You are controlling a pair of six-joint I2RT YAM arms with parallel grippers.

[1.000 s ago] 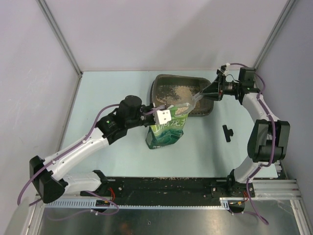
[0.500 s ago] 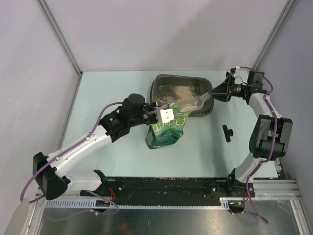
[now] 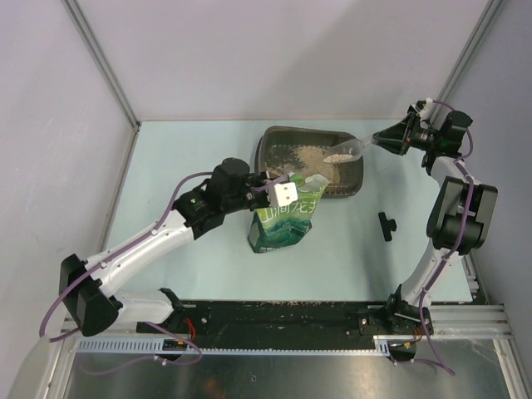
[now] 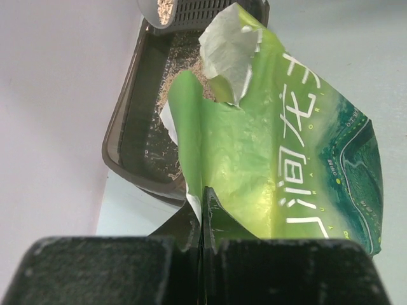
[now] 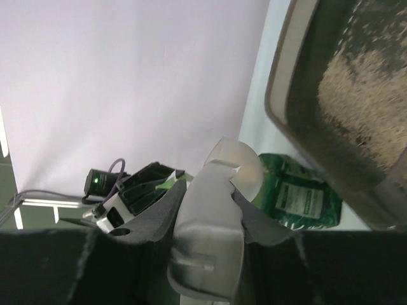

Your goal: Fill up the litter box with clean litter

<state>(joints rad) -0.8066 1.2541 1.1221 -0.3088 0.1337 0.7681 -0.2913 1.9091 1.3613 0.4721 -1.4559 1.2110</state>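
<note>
Two hands divide the work: left hand (image 3: 278, 193) pinches the green pouch (image 3: 283, 226) upright for access; right hand (image 3: 392, 140) grips the scoop (image 3: 347, 152) of clean litter (image 3: 336, 157) above the litter box (image 3: 309, 130), ready for tipping.

Upright green pouch (image 3: 284, 223), small black piece (image 3: 387, 224) on pale table (image 3: 191, 158); clear scoop (image 3: 345, 153) aloft.

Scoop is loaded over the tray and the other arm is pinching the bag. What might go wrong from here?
1. The right gripper holds the clear scoop, carrying litter, over the right end of the litter box, close to its rim. A careless tilt there may drop granules onto the table.
2. The left gripper pinches only the top edge of the open green bag. If that grip slips, the bag may slump or tip and spill.
</note>
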